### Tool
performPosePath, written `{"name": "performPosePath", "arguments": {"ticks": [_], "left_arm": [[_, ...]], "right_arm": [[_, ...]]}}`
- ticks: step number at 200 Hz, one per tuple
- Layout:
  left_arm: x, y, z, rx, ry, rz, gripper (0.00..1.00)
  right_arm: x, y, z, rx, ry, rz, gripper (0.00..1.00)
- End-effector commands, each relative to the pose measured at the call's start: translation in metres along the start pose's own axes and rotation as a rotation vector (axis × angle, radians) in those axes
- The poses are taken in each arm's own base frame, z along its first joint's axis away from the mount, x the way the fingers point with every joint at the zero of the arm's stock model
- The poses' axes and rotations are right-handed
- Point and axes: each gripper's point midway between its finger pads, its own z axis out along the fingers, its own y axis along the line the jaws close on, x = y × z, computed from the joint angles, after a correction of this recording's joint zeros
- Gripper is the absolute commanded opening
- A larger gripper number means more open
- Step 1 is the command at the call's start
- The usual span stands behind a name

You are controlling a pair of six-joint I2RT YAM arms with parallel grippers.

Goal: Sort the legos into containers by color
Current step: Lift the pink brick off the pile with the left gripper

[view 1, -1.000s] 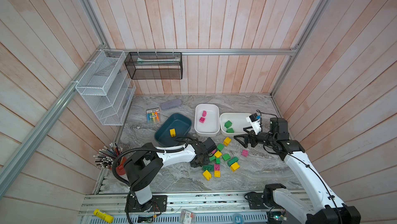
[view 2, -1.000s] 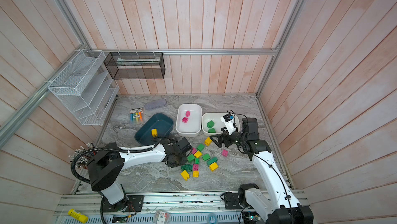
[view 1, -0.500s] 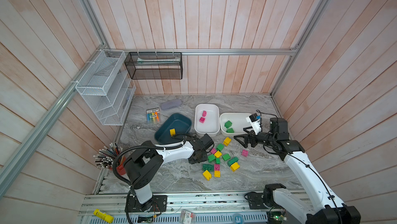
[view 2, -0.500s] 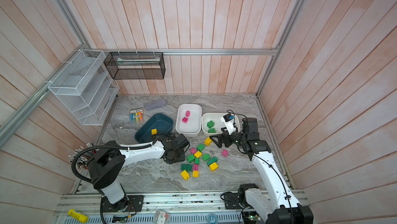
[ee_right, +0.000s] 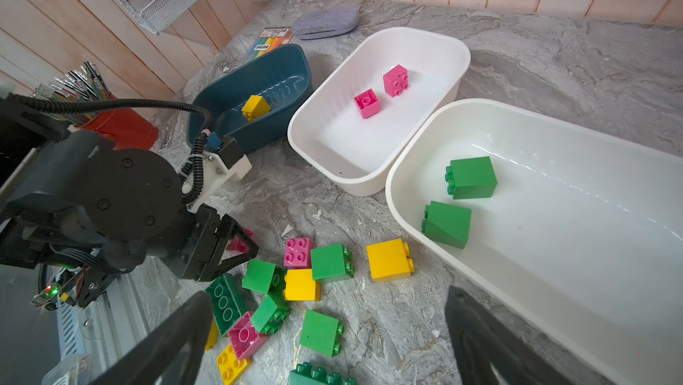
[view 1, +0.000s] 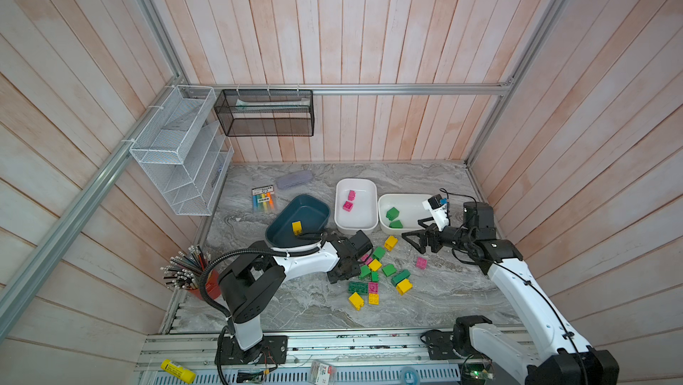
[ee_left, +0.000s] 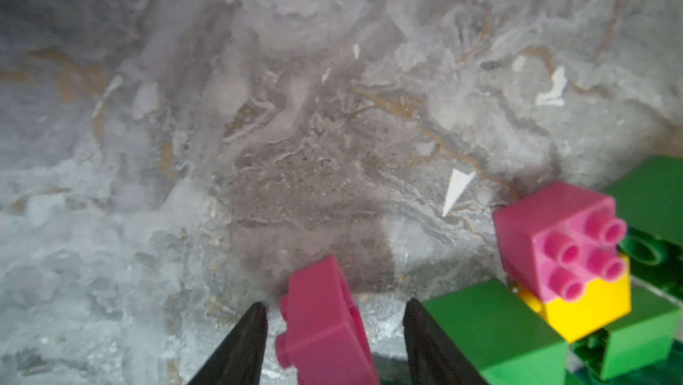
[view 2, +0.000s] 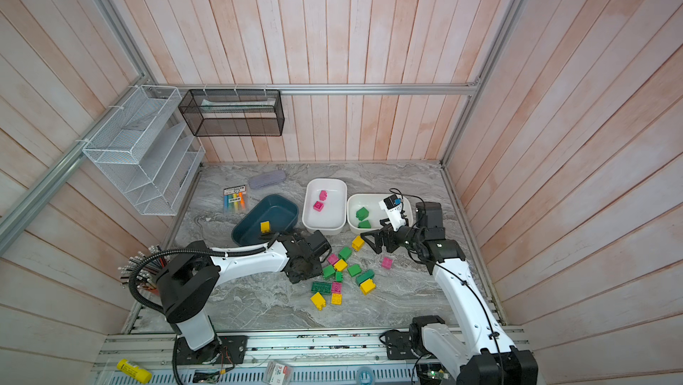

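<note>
The pink brick (ee_left: 325,327) lies studs-sideways at the edge of the brick pile (view 1: 375,265), between the left gripper's (ee_left: 335,302) parted jaws and touching neither, while the right gripper (ee_right: 325,291) hangs wide open and empty across the pile.

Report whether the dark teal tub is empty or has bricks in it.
Not empty. The dark teal tub holds one yellow brick, seen lying on its floor in both top views.

Loose bricks (view 1: 374,264) in yellow, green and pink lie clustered together. From the cluster: teal tub (view 1: 311,212) at 10 o'clock, holding one yellow brick (view 1: 296,227); white tub (view 1: 357,217) at 11 o'clock, two pink bricks (view 1: 347,205); second white tub (view 1: 408,204) at 1 o'clock, two green bricks (view 1: 392,213).
</note>
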Motion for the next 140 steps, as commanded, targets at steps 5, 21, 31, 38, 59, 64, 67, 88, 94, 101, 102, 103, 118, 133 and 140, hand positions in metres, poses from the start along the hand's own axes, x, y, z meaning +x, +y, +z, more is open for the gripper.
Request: {"name": "performPosePath", "arguments": {"ticks": [5, 21, 31, 38, 59, 64, 67, 88, 94, 101, 102, 103, 118, 133, 140], "left_arm": [[-0.013, 0.006, -0.001, -0.091, -0.059, -0.131, 0.57], [-0.01, 0.009, 0.003, -0.101, -0.055, -0.154, 0.53], [-0.009, 0.009, 0.006, -0.095, -0.048, -0.155, 0.52], [-0.009, 0.01, 0.008, -0.096, -0.045, -0.157, 0.5], [-0.01, 0.008, 0.014, -0.087, -0.038, -0.154, 0.46], [-0.011, 0.007, 0.015, -0.085, -0.039, -0.152, 0.44], [-0.011, 0.006, 0.015, -0.085, -0.04, -0.15, 0.44], [-0.01, 0.007, 0.013, -0.085, -0.038, -0.145, 0.38], [-0.01, 0.008, 0.014, -0.083, -0.037, -0.137, 0.37], [-0.008, 0.008, 0.014, -0.08, -0.031, -0.126, 0.35], [-0.008, 0.008, 0.014, -0.079, -0.03, -0.126, 0.35], [-0.008, 0.008, 0.014, -0.08, -0.029, -0.124, 0.35], [-0.006, 0.009, 0.014, -0.077, -0.021, -0.098, 0.28], [-0.009, 0.009, 0.005, -0.072, -0.034, -0.06, 0.26], [-0.011, 0.009, 0.0, -0.07, -0.039, -0.042, 0.26]], "right_arm": [[0.002, 0.002, 0.002, -0.022, -0.001, -0.012, 0.98], [0.003, 0.002, 0.001, -0.023, -0.002, -0.01, 0.98], [0.004, 0.002, 0.002, -0.026, -0.001, -0.008, 0.98], [0.003, 0.002, 0.002, -0.026, -0.004, -0.009, 0.98], [0.002, 0.002, 0.002, -0.028, -0.006, -0.012, 0.98], [0.002, 0.001, 0.002, -0.028, -0.005, -0.01, 0.98], [0.002, 0.002, 0.002, -0.027, -0.006, -0.011, 0.98], [0.001, 0.002, 0.001, -0.023, -0.005, -0.014, 0.98], [0.001, 0.002, 0.001, -0.023, -0.005, -0.013, 0.98], [0.002, 0.002, 0.001, -0.021, -0.006, -0.014, 0.98], [0.002, 0.002, 0.0, -0.02, -0.006, -0.014, 0.98], [0.002, 0.002, 0.0, -0.02, -0.006, -0.014, 0.98], [0.003, 0.001, 0.0, -0.018, -0.005, -0.011, 0.98], [0.002, 0.001, -0.001, -0.018, -0.007, -0.01, 0.98], [0.001, 0.001, -0.001, -0.014, -0.009, -0.011, 0.98]]}}
